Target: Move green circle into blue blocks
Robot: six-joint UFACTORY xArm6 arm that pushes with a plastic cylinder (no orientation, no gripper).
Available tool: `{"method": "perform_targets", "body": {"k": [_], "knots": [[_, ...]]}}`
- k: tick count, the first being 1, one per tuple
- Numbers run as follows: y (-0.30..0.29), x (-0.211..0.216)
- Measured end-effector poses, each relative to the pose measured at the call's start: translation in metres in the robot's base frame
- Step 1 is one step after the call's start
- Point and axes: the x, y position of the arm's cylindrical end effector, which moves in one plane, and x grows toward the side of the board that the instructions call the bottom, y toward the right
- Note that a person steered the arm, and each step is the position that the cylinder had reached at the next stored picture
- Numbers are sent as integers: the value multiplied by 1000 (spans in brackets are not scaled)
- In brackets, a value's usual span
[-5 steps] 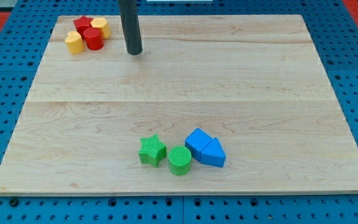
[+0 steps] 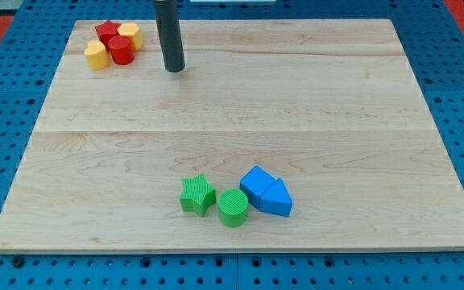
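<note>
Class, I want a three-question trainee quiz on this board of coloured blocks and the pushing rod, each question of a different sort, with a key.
1. True or false: my tip touches the green circle.
2. Which block lies immediately to the view's left of the green circle? A) green star B) red cylinder C) blue triangle
3. Fill in: the red and yellow blocks are clustered at the view's top ____ corner of the board.

Key:
1. False; my tip is far off, near the view's top, beside the red and yellow cluster.
2. A.
3. Left.
</note>
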Motion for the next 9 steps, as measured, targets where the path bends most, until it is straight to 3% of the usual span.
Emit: {"method": "perform_targets", "body": {"k": [4,6,9], "knots": [[0,128],[-32,230],[-26,250]]}}
